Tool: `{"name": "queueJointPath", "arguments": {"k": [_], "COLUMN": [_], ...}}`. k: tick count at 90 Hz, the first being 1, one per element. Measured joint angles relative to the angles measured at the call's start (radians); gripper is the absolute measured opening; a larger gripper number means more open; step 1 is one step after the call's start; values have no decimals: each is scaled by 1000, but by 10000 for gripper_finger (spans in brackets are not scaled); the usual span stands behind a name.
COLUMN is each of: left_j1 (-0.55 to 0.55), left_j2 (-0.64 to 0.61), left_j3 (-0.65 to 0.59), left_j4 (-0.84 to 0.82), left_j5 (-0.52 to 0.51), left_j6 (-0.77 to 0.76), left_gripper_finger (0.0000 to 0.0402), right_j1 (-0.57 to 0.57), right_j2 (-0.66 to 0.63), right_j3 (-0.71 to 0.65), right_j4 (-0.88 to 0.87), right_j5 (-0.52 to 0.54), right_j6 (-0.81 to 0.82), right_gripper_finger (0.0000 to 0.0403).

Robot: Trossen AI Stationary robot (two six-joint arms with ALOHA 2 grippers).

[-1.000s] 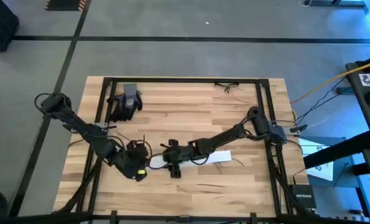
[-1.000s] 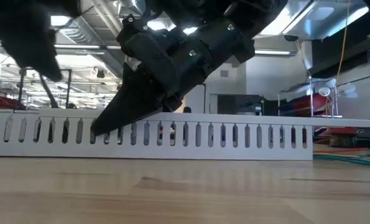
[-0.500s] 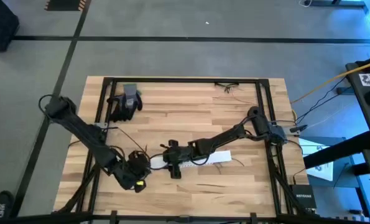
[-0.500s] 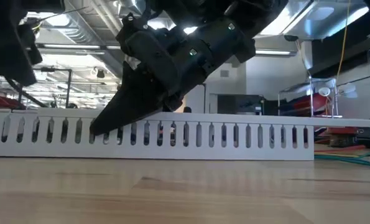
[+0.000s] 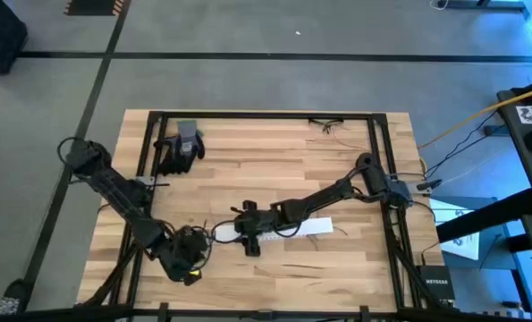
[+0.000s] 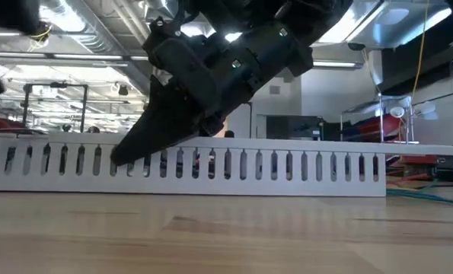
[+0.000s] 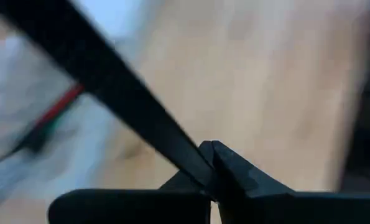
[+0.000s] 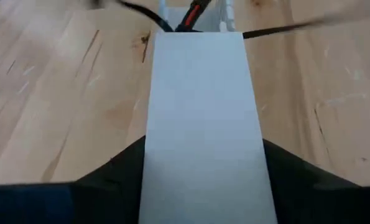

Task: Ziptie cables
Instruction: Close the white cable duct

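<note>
From above, your cables (image 5: 214, 225) were thin dark strands at the left end of the white strip (image 5: 288, 229), mid-table. Your left gripper (image 5: 187, 258) had pulled back toward the near edge since half a second before. The right gripper (image 5: 248, 234) sat across the strip.

At table level, the slotted strip (image 6: 287, 164) stood upright, the right gripper (image 6: 146, 148) angled against it.

Your left wrist showed fingertips (image 7: 225, 163) pinched on one dark strand (image 7: 110, 102).

Your right wrist showed the jaws spread astride the strip (image 8: 203, 118), cables (image 8: 188, 18) beyond its end.
</note>
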Motion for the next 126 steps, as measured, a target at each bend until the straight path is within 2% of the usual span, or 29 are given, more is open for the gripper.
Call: {"name": "queueJointPath", "arguments": {"k": [16, 44, 64, 84, 93, 105, 117, 126], "left_j1": [7, 55, 61, 64, 77, 92, 102, 120], "left_j2": [0, -65, -65, -65, -65, -64, -69, -82], "left_j3": [0, 25, 8, -63, -90, -94, -69, -33], "left_j4": [-147, -156, -320, -212, -181, -176, -194, -222], "left_j5": [-88, -100, -90, -27, 15, 46, 70, 107], "left_j6": [-53, 97, 122, 182, 169, 147, 161, 193], "left_gripper_finger": [0, 0, 0, 4, 29, 89, 153, 182], "right_j1": [-1, -1, 0, 0, 0, 1, 1, 2], "right_j2": [0, 0, 0, 0, 0, 0, 0, 0], "right_j3": [0, 0, 0, 0, 0, 0, 0, 0], "right_j4": [-2, 3, 4, 5, 5, 5, 5, 5], "right_j5": [10, 9, 4, 3, 1, -5, -5, -7], "right_j6": [3, -1, -2, -5, -7, -10, -9, -9], "right_gripper_finger": [227, 227, 227, 227, 227, 227, 227, 227]}}
